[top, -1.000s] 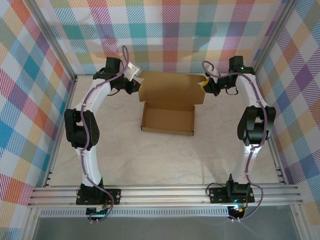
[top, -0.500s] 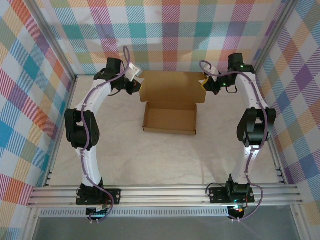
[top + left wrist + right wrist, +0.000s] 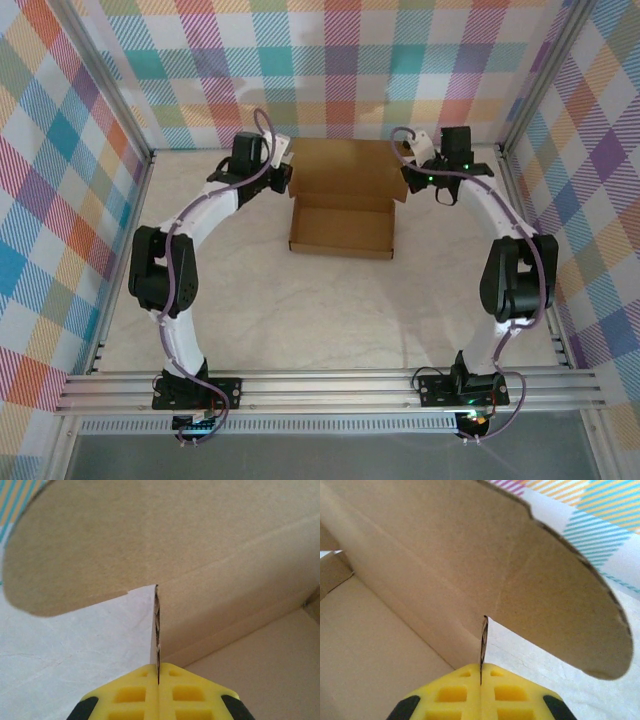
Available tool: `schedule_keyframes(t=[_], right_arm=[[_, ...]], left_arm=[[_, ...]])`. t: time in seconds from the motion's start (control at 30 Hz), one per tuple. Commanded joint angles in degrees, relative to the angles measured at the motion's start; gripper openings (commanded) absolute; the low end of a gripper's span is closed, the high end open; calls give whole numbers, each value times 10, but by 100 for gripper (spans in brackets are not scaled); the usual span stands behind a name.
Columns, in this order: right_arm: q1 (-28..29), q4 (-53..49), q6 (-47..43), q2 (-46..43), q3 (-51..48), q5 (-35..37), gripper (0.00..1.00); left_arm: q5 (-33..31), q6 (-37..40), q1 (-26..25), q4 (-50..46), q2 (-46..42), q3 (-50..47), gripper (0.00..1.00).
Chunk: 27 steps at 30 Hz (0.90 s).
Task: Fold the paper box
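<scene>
box (image 3: 340, 232): brown cardboard, on the tabletop (image 3: 300, 320) toward the back, midway between the two arms; long side facing the bases.
tray (image 3: 340, 240): shallow, already formed, open upward, front wall and side walls standing.
lid (image 3: 345, 168): raised behind the tray, leaning back, joined along the tray's rear wall.
left ear (image 3: 75, 550): rounded flap at the lid's left end, spread outward above bare tabletop, a slit at its foot.
right ear (image 3: 565, 605): matching rounded flap at the lid's right end, spread outward, edge slightly ragged.
left pincer (image 3: 285, 178): at the lid's left end, just beside the tray's rear left corner; closed tight, yellow fingers (image 3: 130, 695) pressed together on a thin corrugated edge of the box below the slit.
right pincer (image 3: 408, 178): at the lid's right end, just beside the tray's rear right corner; likewise closed tight, yellow fingers (image 3: 510, 695) clamped on a thin corrugated edge under the right ear.
left arm (image 3: 190, 240): arched from the near left base up and inward to the box.
right arm (image 3: 500, 240): mirrored arch from the near right base.
tabletop: pale, marbled, bare around the box.
walls (image 3: 330, 70): bright plaid on the back and both sides.
</scene>
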Motion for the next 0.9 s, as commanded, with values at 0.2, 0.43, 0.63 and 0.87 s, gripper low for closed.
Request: schedule_keyframes(t=[0.2,0.43,0.63,0.87], right_arm=[[122,249,200,-59,-123,228,0],[187,434,251,-62,-215,393,0],[231,548,277,-46,-267,472,0],[246,618,301,-46,-328,471,0]], left_arm=[[-102,-113,-78,149,-29,-74,0],[-178,-119,-111,243,-58,-151,0],[-209,-118,-133,310,-79,-211,0],[-230,-125,-157,353,-90,-264,0]])
